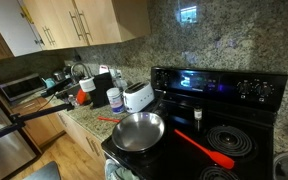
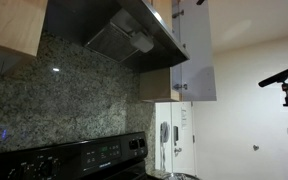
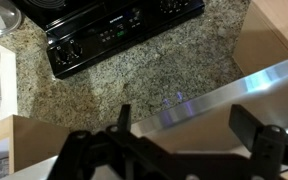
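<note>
In the wrist view my gripper (image 3: 184,125) is open and empty, its two dark fingers spread wide apart. It points at the speckled granite backsplash (image 3: 134,80). The steel edge of the range hood (image 3: 224,92) runs between the fingers. The black stove control panel (image 3: 114,35) is at the top of that view. The gripper does not show in either exterior view. The hood (image 2: 134,40) and control panel (image 2: 79,158) also show in an exterior view.
A steel frying pan (image 1: 137,131) and a red spatula (image 1: 204,150) lie on the black stove (image 1: 219,85). A white toaster (image 1: 137,96), jars and a microwave (image 1: 19,88) stand on the counter. Wooden cabinets (image 1: 74,20) hang above. A black boom (image 2: 282,75) juts in.
</note>
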Controlling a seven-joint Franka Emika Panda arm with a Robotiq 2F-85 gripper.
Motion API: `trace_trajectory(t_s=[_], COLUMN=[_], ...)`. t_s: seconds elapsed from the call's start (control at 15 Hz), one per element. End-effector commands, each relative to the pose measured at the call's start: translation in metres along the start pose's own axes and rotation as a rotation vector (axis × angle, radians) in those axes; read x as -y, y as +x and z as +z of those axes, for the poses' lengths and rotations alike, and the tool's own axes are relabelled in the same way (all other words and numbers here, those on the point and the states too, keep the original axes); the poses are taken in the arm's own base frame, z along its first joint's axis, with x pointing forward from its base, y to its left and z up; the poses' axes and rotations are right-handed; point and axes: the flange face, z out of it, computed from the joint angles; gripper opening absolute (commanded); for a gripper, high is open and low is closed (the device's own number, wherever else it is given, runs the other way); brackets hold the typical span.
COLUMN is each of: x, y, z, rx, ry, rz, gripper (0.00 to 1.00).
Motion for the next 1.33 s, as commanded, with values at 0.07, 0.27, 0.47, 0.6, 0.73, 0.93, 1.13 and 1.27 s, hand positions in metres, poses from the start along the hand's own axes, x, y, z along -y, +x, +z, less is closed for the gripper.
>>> trace_trajectory(t_s=[0.07,0.27,0.47,0.6,0.73,0.93,1.13,1.27], x=[0.005,0.003,-0.004,-0.010,-0.017,-0.035,-0.055,-0.062], y=[-0.003,0.010,0.034,0.048,0.058,0.071,0.085,0.094], z=[0.011,0.019,0.018,0.019,0.022,0.027,0.032,0.033], rx=[0.033,-0.054,-0.213,-0.293,-0.330,-0.339,-0.347,-0.362], ry=[-0.015,-0.037,-0.013,0.022,0.039,0.012,0.003,-0.004], rz=[-0.034,-0.064,-0.058,-0.018,-0.002,0.042,0.101,0.085], gripper=[1.00,1.00,1.00,1.00,1.00,1.00,1.00,1.00])
